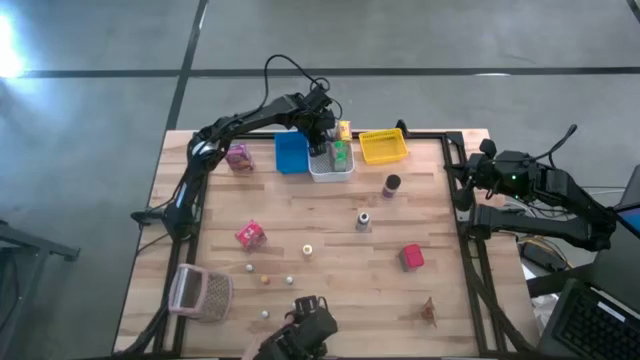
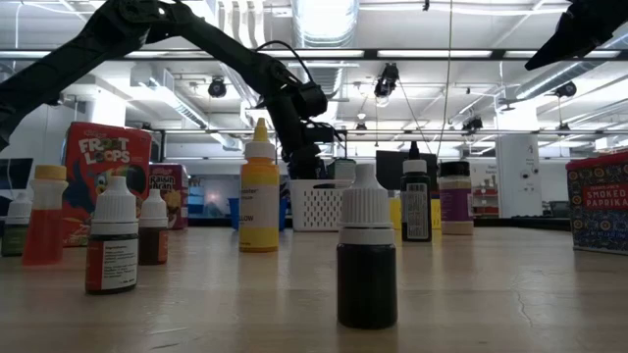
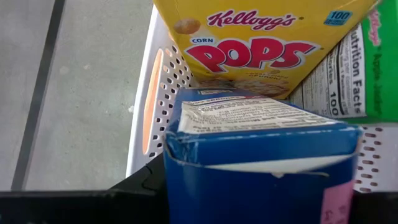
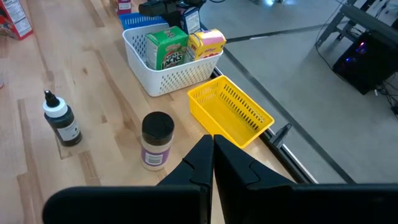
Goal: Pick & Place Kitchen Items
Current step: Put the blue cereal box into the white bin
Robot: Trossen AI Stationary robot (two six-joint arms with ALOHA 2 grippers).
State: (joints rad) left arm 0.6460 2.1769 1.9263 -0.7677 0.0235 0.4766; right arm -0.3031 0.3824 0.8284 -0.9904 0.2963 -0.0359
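Note:
My left gripper [image 1: 322, 135] reaches from the table's left to the white bin [image 1: 330, 172] at the far edge and is shut on a blue box [image 3: 261, 155]. The bin holds a yellow Corn Pops box [image 3: 261, 43] and a green box [image 3: 373, 68], both standing upright. In the right wrist view the blue box [image 4: 191, 22] shows at the bin's far end, behind the green and yellow boxes [image 4: 206, 45]. My right gripper [image 4: 212, 149] is shut on nothing and waits above the table's right edge [image 1: 470, 190]. My left gripper pinches the blue box between its two fingers, one on each of two opposite sides [image 3: 177, 186]. A dark finger [image 3: 140, 183] shows beside the box. The fingers slant down from the table's left. The box's lower end is hidden, so whether it rests in the bin cannot be told.
A blue bin [image 1: 291, 152] and a yellow bin [image 1: 383, 146] flank the white one. On the table stand a pink box [image 1: 240, 157], a red-pink box [image 1: 250, 234], a red box [image 1: 411, 257], a dark jar [image 1: 391, 184], a grey bottle [image 1: 363, 220], small dropper bottles and a pinkish mesh basket [image 1: 200, 292].

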